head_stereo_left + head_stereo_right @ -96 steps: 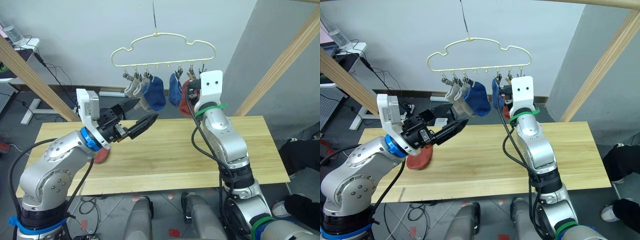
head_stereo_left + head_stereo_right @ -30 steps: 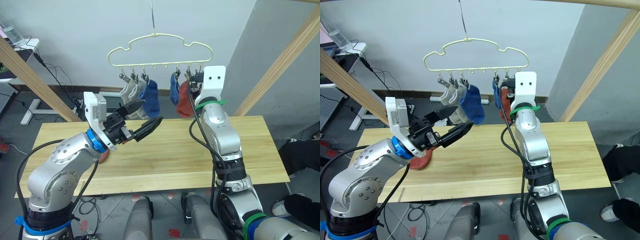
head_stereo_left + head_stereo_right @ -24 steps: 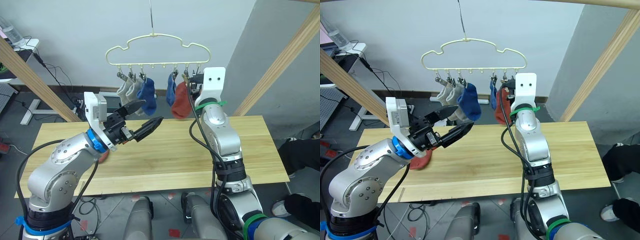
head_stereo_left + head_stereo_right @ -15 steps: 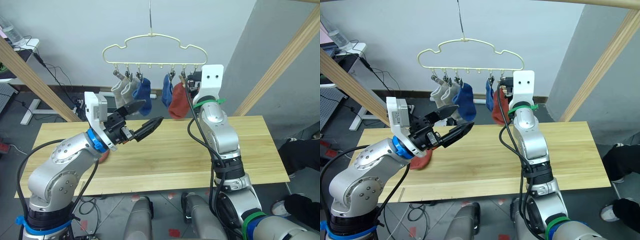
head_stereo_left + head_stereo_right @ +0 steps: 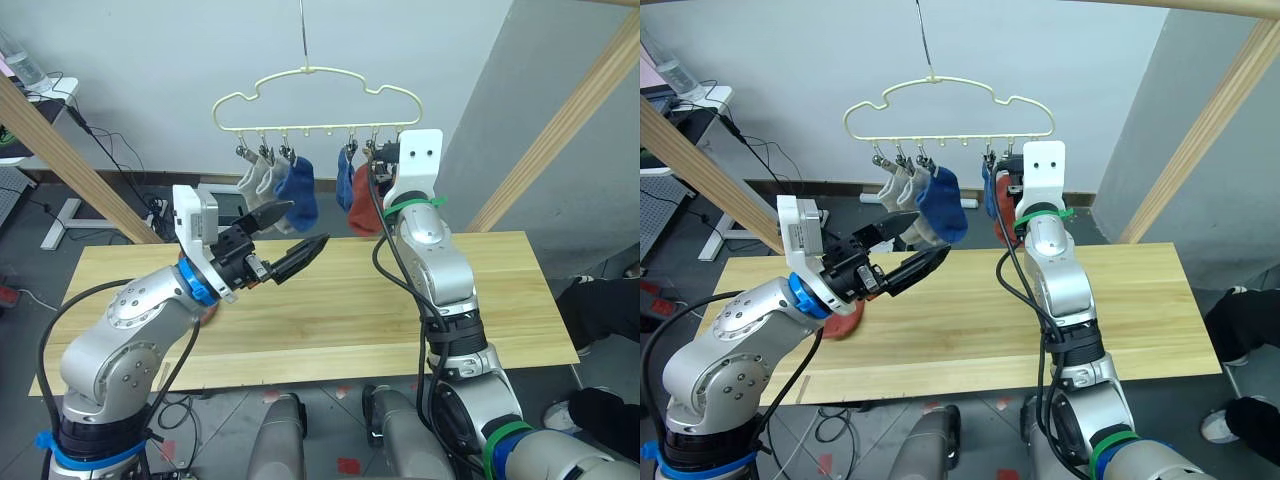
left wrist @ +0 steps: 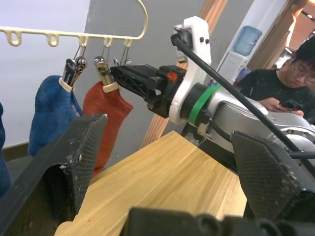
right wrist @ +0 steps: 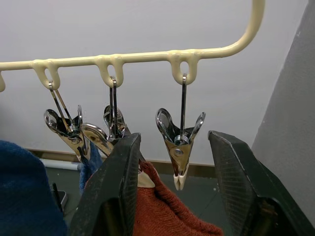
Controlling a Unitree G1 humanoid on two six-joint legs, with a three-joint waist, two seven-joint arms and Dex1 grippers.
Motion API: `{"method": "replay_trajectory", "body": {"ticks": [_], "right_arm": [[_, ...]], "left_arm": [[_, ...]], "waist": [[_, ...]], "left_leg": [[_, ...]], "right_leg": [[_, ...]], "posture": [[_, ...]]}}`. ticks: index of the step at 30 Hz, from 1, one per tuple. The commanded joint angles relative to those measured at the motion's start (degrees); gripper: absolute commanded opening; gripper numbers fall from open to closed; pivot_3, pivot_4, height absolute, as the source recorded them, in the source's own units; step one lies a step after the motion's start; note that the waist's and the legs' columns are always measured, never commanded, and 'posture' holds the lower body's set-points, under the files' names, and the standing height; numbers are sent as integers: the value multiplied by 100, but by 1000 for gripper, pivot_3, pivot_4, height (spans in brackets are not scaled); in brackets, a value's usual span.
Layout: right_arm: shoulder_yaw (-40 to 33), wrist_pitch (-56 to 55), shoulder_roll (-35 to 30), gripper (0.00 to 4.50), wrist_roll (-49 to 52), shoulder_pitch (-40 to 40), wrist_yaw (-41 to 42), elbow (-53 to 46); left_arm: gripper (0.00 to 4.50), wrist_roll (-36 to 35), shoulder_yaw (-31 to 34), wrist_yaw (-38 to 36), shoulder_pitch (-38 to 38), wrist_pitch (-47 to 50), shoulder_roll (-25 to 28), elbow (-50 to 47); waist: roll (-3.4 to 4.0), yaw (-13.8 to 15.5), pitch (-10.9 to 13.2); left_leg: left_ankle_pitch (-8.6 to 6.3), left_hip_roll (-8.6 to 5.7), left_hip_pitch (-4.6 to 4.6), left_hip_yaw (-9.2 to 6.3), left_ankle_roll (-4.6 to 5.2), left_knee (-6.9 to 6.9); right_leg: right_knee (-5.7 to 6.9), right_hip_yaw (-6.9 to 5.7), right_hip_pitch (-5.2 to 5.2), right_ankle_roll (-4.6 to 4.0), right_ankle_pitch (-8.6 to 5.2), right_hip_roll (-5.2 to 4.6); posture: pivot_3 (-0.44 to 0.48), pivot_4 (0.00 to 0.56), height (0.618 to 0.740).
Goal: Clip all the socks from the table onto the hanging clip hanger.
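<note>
While both jaws gape, right wrist view reveals empty end clip (image 7: 178, 147), right eye view a rust-red sock (image 5: 843, 318) on table (image 5: 970, 320).

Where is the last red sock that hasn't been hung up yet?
The red sock lies on the table at the robot's left, mostly hidden behind its left arm.

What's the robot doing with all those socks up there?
It's hanging socks on a cloud-shaped clip hanger. Two grey, two blue and one red sock are clipped on. The right gripper, open, is up by the last free clip. The left gripper is open and holds nothing. Another red sock lies on the table.
</note>
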Motion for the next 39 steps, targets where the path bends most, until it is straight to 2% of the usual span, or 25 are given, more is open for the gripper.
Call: {"method": "replay_trajectory", "body": {"ticks": [1, 13, 16, 19, 22, 32, 34, 39], "right_arm": [[-55, -301, -36, 2277, -33, -257, -17, 80], [-36, -409, 54, 2277, 19, -275, -5, 100], [-44, -404, 78, 1680, 31, -280, 10, 73], [-32, -406, 79, 704, 30, -276, 49, 74], [-29, -408, 84, 25, 28, -277, 53, 77], [-31, -367, 16, 7, 10, -286, 81, 66], [-87, -189, -198, 7, 82, -331, 321, -22], [-325, 970, -1353, 7, 680, -583, 1750, -227]], "left_arm": [[4500, -1, 4, -27, 21, -114, -17, -249], [4500, 38, -60, 30, 29, -115, -94, -326], [4500, 58, -67, 11, 34, -120, -94, -323], [4500, 85, -88, -3, 9, -136, -97, -300], [4500, 104, -102, -10, -14, -148, -97, -282], [4500, 109, -128, 48, 12, -122, -137, -339], [4500, 124, -121, 59, 7, -120, -133, -310], [4500, 325, -148, -70, 189, -228, -112, -187]], "waist": [[0, -1, 0], [0, 4, 0], [0, 4, 0], [0, 4, -1], [0, 4, -1], [0, 4, -1], [0, 4, -1], [0, 23, -1]], "left_leg": [[0, 0, 0, 1, 0, 0], [0, 0, 0, 0, 0, 0], [0, 0, 0, 0, 0, 0], [0, 0, 0, 0, 0, 0], [0, 0, 0, 0, 0, 1], [0, 0, 0, -1, 0, 1], [0, -1, 0, 0, 0, 1], [0, -6, 0, 2, 0, 3]], "right_leg": [[0, 1, 0, 0, 0, 0], [1, 0, 0, -2, 1, 0], [1, 0, 0, -12, 7, 0], [1, -1, 0, -13, 8, 0], [1, 0, 0, -13, 8, 0], [2, -1, 0, -13, 8, 0], [2, -1, 0, -13, 8, 0], [-1, 1, 3, -11, 7, -4]], "posture": [[77, 263, 740], [78, 255, 740], [76, 254, 740], [74, 254, 740], [74, 254, 740], [75, 263, 740], [66, 268, 740], [45, 278, 740]]}}
